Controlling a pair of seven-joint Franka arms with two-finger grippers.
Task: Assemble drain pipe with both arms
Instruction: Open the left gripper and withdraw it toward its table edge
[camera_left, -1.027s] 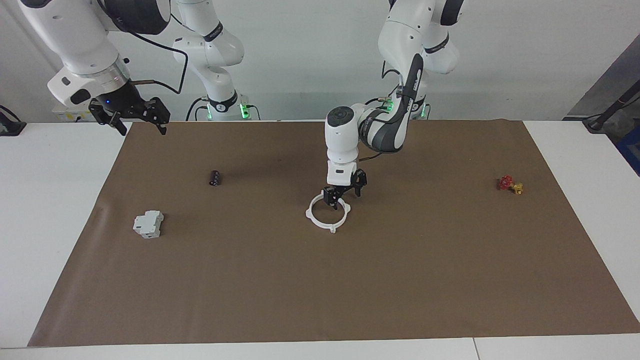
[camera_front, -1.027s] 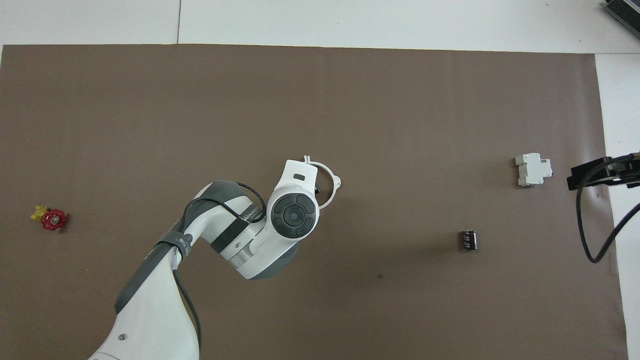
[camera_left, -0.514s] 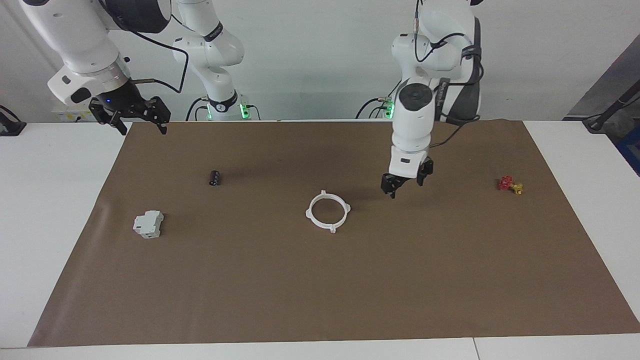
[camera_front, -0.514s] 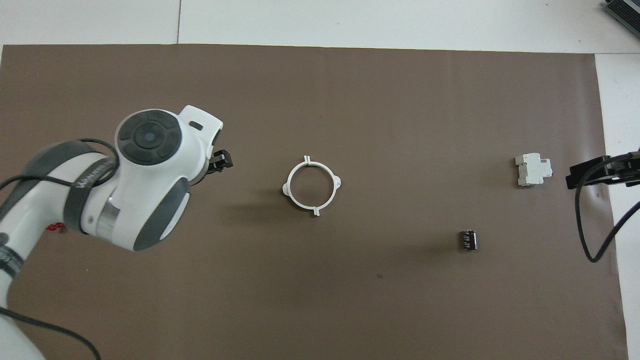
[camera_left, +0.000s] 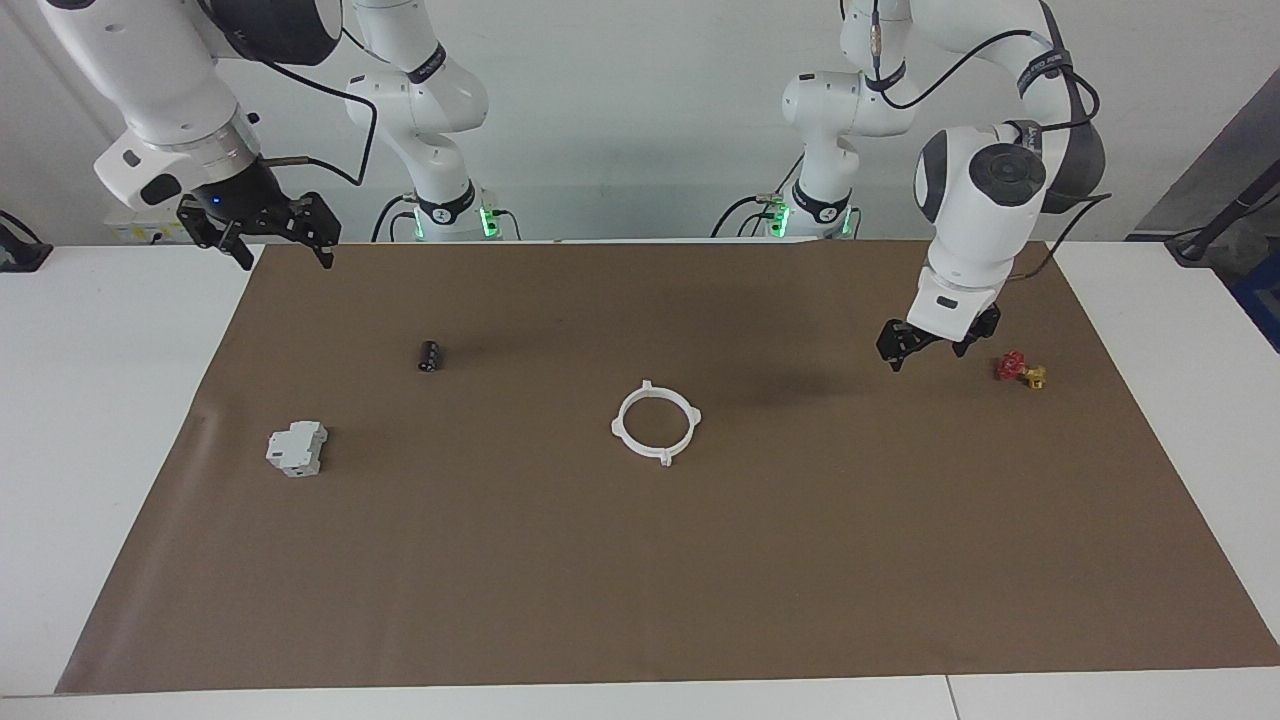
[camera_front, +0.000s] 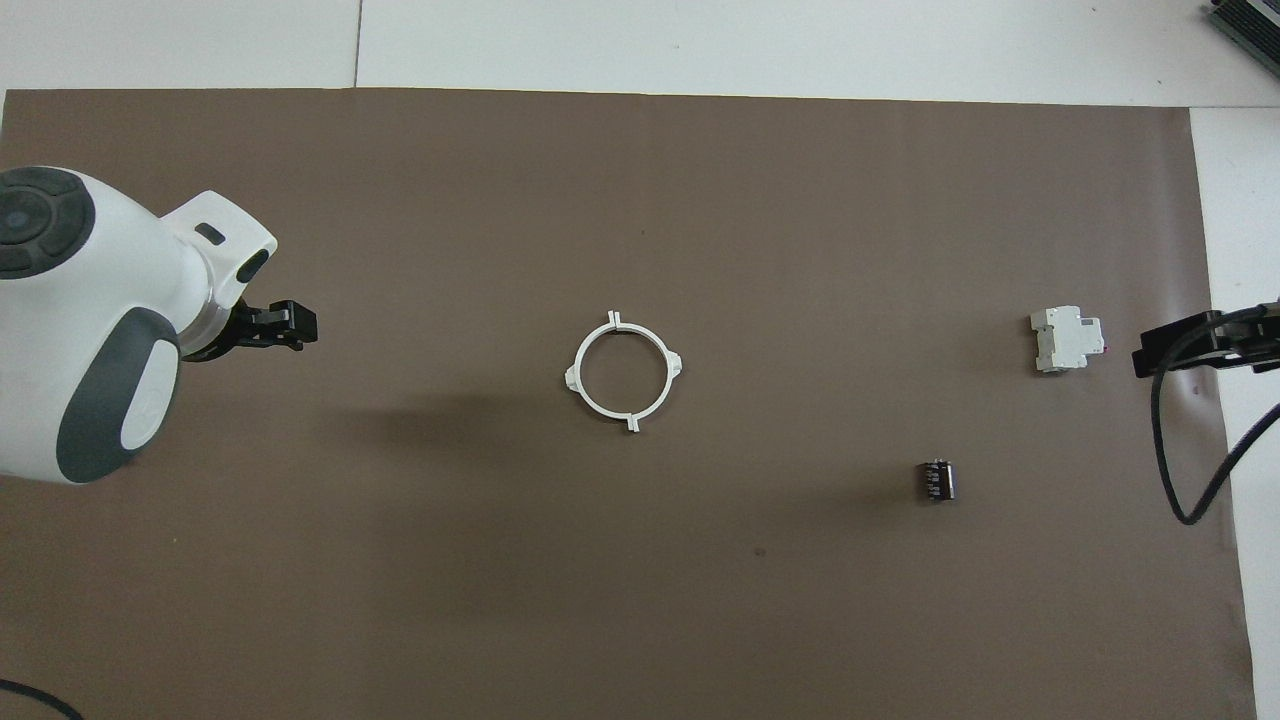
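Left gripper (camera_left: 925, 347) — fingers spread, empty — is pulling away from the joined drain pipe (camera_left: 655, 422); right gripper (camera_left: 270, 234) is waiting, fingers spread; assembly looking finished.

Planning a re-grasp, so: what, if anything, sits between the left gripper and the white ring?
Nothing visible: only bare brown mat lies between the left gripper, raised and empty, and the drain pipe ring.

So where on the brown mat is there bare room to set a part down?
The brown mat is bare from the white plastic ring to its edge farthest from the robots. Also bare: between ring and small black cylinder. Tightest: by the red-and-yellow valve, under the left gripper.
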